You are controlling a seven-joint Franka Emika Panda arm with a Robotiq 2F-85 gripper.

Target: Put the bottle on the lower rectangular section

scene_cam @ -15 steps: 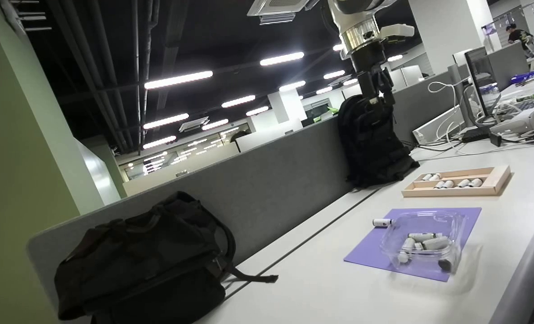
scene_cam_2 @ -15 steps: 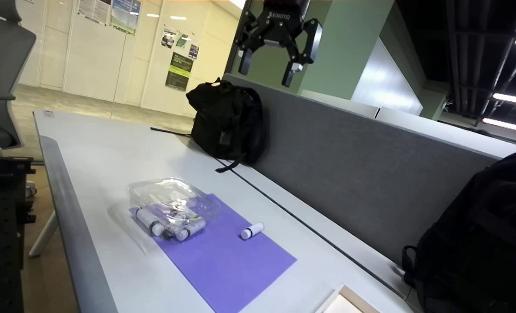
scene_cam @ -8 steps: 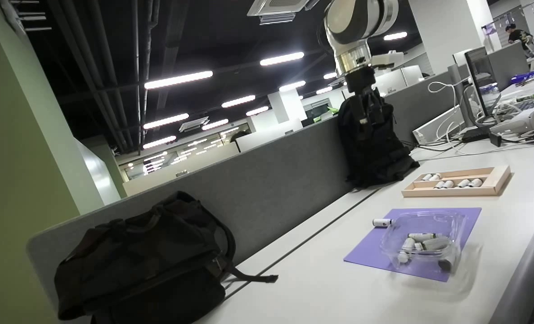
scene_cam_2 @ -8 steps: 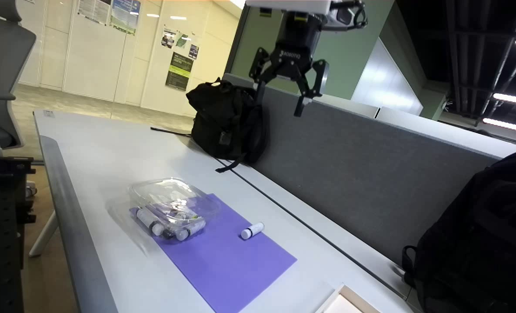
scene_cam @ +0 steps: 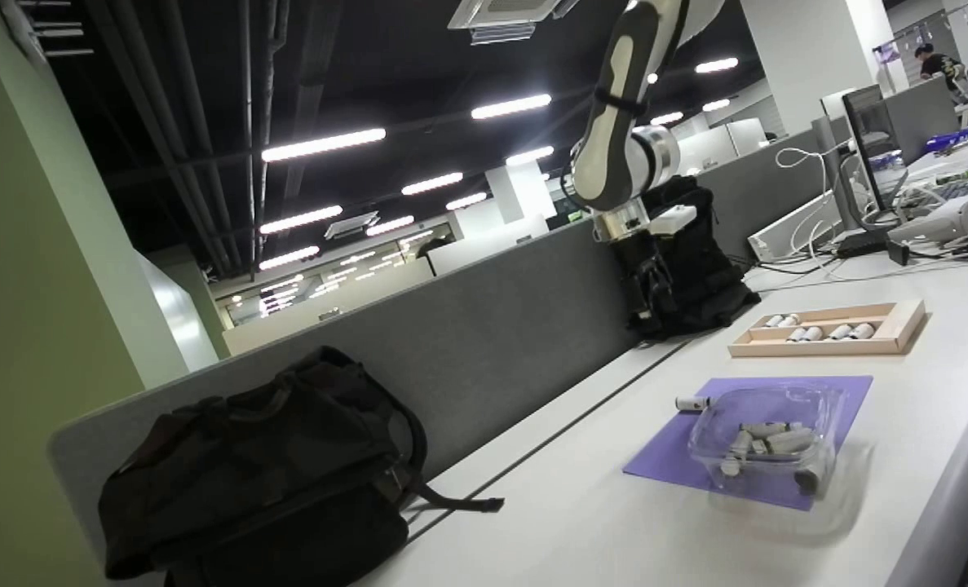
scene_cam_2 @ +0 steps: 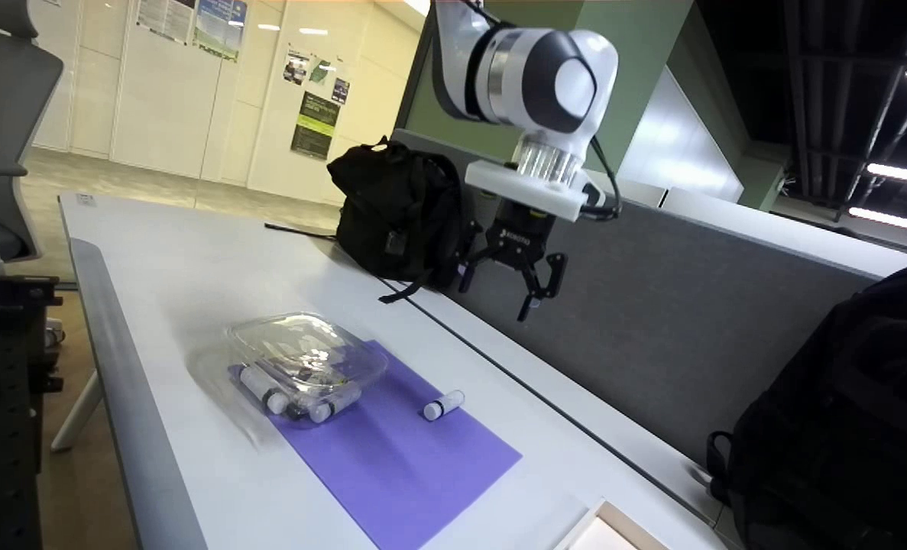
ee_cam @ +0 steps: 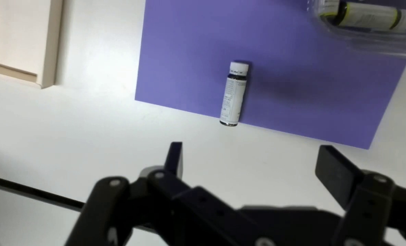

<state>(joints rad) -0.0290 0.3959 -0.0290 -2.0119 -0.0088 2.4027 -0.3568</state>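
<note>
A small white-labelled bottle (ee_cam: 233, 97) with a white cap lies on its side at the edge of the purple mat. It also shows in both exterior views (scene_cam: 692, 403) (scene_cam_2: 444, 406). My gripper (ee_cam: 251, 147) is open and empty. It hangs above the table, apart from the bottle, on the side towards the grey partition (scene_cam_2: 497, 302) (scene_cam: 643, 315). The light-wood tray (scene_cam: 818, 349) lies beyond the mat with several bottles in its compartments. Its edge shows in the wrist view (ee_cam: 48, 41) and in an exterior view (scene_cam_2: 627, 525). I cannot tell which compartment is the lower rectangular section.
A clear plastic box (scene_cam_2: 308, 328) with several bottles stands on the purple mat (scene_cam_2: 422, 473). A grey partition (scene_cam: 516, 326) runs along the table's back. Black backpacks (scene_cam: 271, 473) (scene_cam: 687, 277) stand against it. A monitor and cables (scene_cam: 867, 155) are farther along the table.
My gripper has come down from high above the partition's top edge to a lower place in front of it. It has stayed open. The bottle, mat, box and tray have not moved.
</note>
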